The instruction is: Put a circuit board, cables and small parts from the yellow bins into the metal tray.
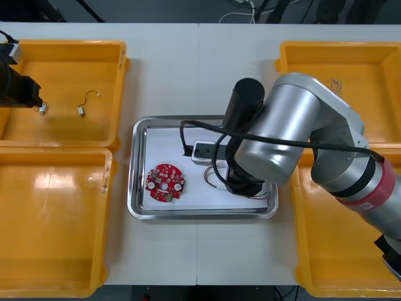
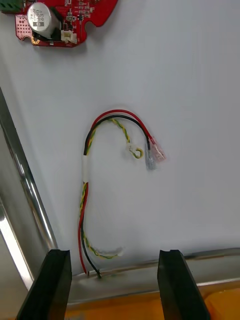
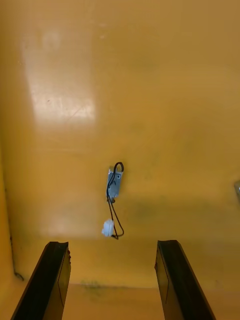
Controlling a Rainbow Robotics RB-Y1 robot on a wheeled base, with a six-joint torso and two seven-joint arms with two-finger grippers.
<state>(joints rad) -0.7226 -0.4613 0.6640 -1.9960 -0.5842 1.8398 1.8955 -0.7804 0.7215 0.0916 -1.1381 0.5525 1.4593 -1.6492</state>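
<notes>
Currently, right gripper (image 2: pixel 114 256) spread wide over red and yellow cable (image 2: pixel 85 172) in metal tray (image 1: pixel 139 188), left gripper (image 3: pixel 112 246) wide above black cable (image 3: pixel 114 199) in far left yellow bin (image 1: pixel 62 63)

silver right arm (image 1: pixel 294 128)
rounded shiny shell, red band (image 1: pixel 385 183), black cable (image 1: pixel 199 123) looped across it, flat black fingers (image 2: pixel 178 286)
</notes>
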